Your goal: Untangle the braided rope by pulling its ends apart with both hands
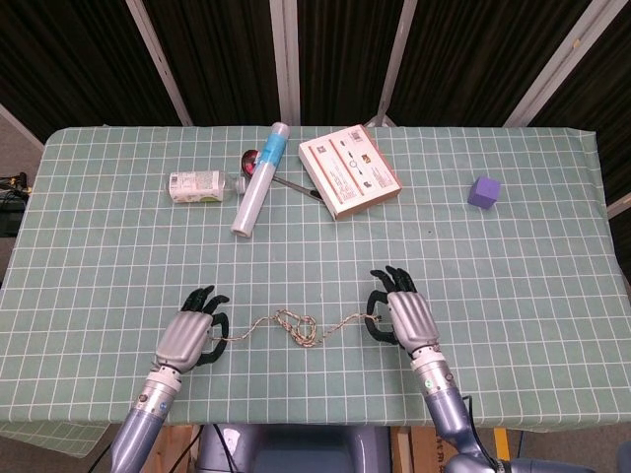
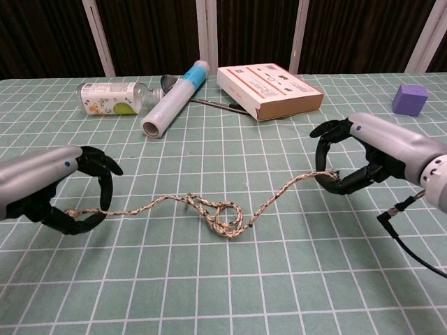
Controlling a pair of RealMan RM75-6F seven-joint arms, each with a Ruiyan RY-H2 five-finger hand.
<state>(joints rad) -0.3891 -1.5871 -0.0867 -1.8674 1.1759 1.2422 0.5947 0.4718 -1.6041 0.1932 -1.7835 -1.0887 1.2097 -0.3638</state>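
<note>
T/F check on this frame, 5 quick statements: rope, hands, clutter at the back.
1. Each hand holds one rope end: left hand, right hand. True.
2. The braided rope is pulled straight, no knot left. False: a looped tangle sits mid-span.
3. The purple cube lies by the robot's left hand. False: far back on the right side.
4. The box lies flat beside the roll. True.
5. The small bottle stands upright. False: it lies on its side.

A tan-and-brown speckled rope (image 2: 223, 216) lies on a green, white-gridded tablecloth (image 1: 513, 266) far from a purple cube (image 1: 483, 192).
</note>
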